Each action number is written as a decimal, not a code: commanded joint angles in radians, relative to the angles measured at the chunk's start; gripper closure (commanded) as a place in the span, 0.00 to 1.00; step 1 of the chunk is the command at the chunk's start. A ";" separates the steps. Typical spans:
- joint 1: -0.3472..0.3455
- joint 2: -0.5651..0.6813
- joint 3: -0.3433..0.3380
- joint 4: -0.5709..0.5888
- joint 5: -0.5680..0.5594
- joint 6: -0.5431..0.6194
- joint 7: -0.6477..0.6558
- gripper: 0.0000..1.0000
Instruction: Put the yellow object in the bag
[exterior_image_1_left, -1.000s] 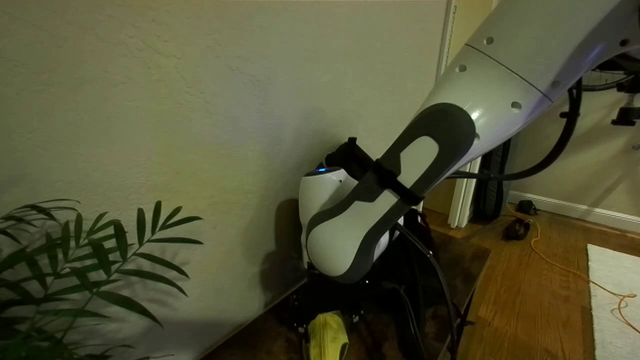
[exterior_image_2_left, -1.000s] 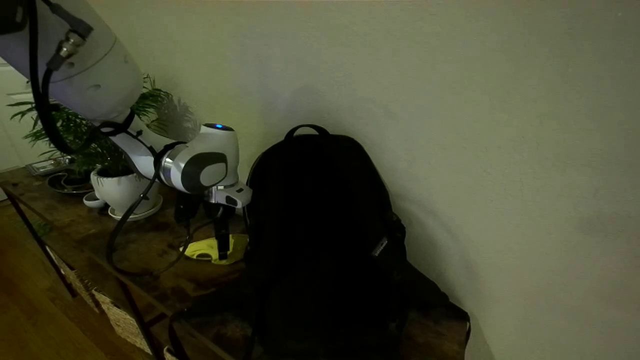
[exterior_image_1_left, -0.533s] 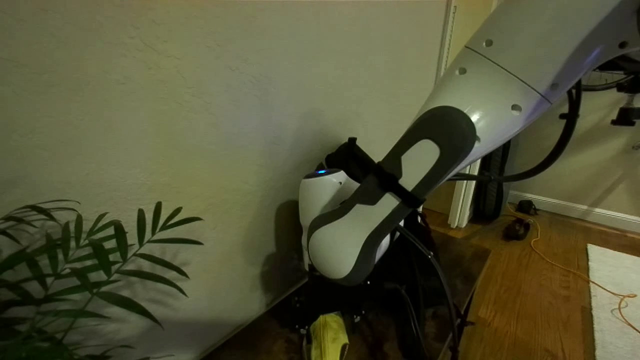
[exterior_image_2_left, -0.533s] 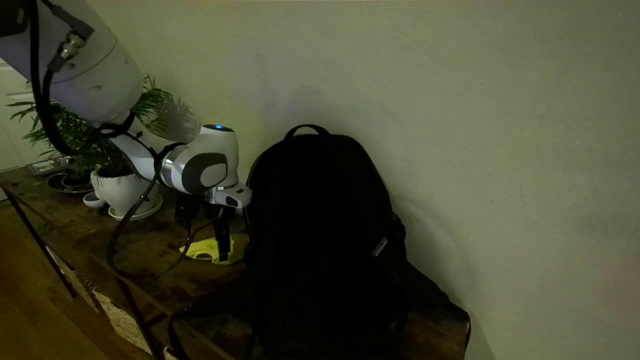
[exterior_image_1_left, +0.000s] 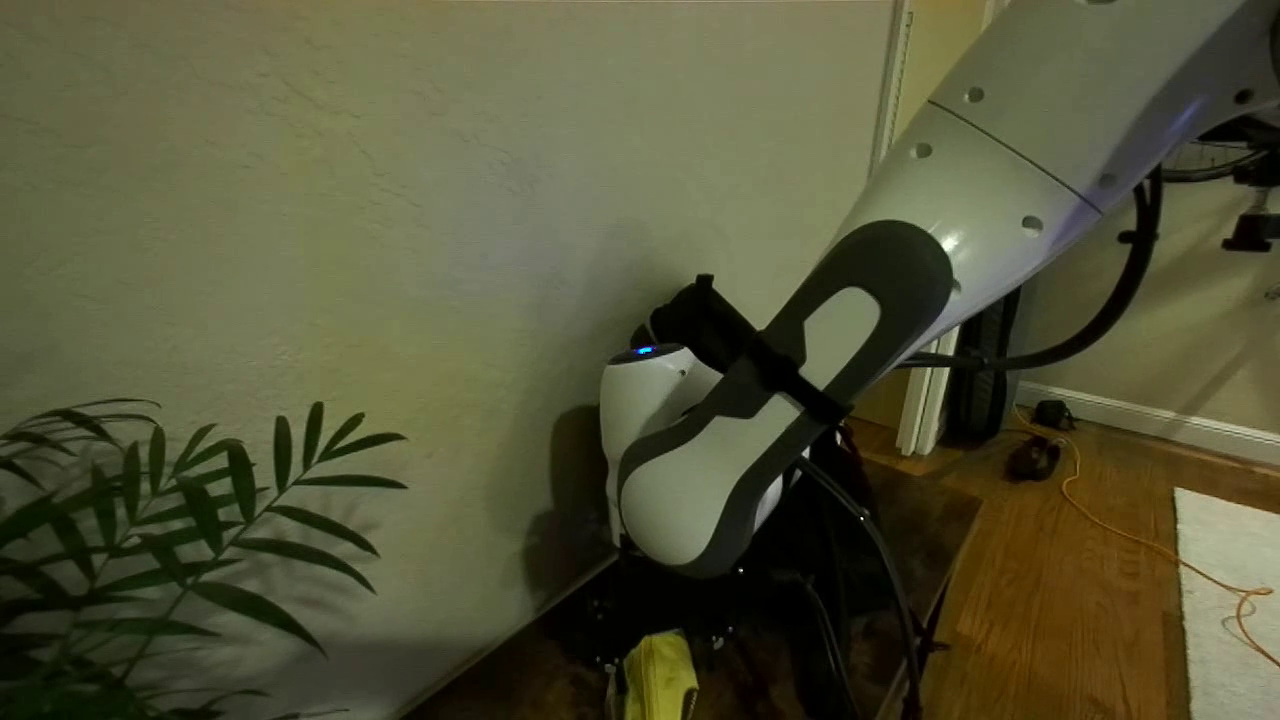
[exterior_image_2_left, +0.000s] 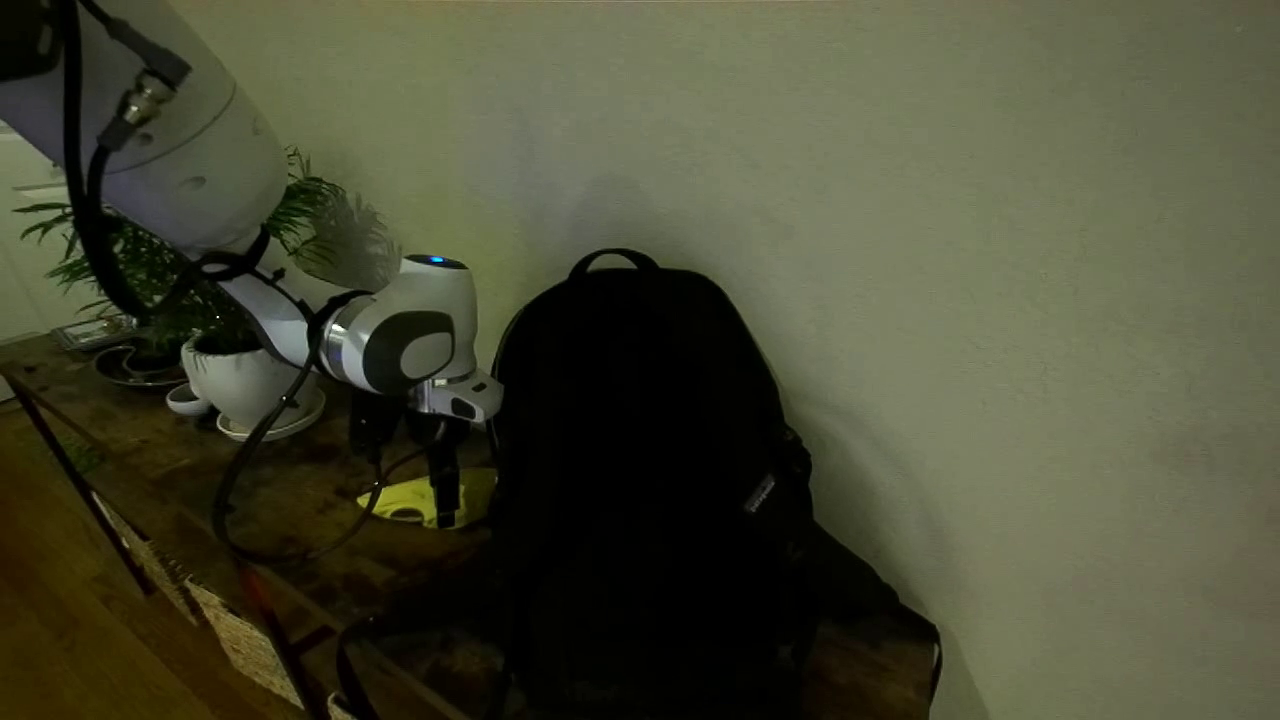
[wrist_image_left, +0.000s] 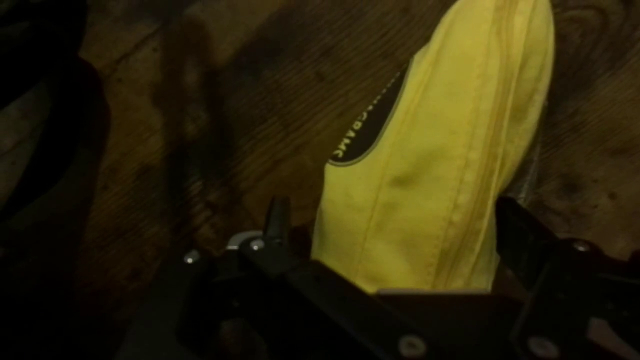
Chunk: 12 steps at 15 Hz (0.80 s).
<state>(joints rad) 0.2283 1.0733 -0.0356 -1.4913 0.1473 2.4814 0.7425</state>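
The yellow object (wrist_image_left: 425, 190) is a soft, zipped fabric pouch shaped like a banana, with a dark label. It lies on the wooden table and also shows in both exterior views (exterior_image_1_left: 660, 677) (exterior_image_2_left: 408, 494). My gripper (wrist_image_left: 392, 217) is open and straddles it. The left finger stands apart from its edge; the right finger is right at its edge, and I cannot tell if it touches. In an exterior view the gripper (exterior_image_2_left: 447, 515) points straight down over it. The bag (exterior_image_2_left: 640, 450), a black backpack, stands upright beside it. Its opening cannot be made out.
A plant in a white pot (exterior_image_2_left: 240, 385) stands on the table behind the arm. The wall (exterior_image_2_left: 950, 300) runs close along the table's back. A cable loop (exterior_image_2_left: 235, 530) hangs from the arm. Dark strap-like shapes (wrist_image_left: 45, 145) lie at the wrist view's left.
The arm and gripper have come down slightly over the yellow object. The yellow object shows only a very small shift, and the backpack has not moved. The fingers look much the same.
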 joint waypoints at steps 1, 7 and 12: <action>0.003 -0.007 -0.005 -0.016 0.000 0.006 -0.009 0.00; -0.001 -0.002 0.001 0.003 0.001 0.005 -0.017 0.52; -0.001 -0.003 0.004 0.010 0.002 0.003 -0.021 0.80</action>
<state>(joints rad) 0.2283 1.0731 -0.0305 -1.4722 0.1478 2.4832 0.7387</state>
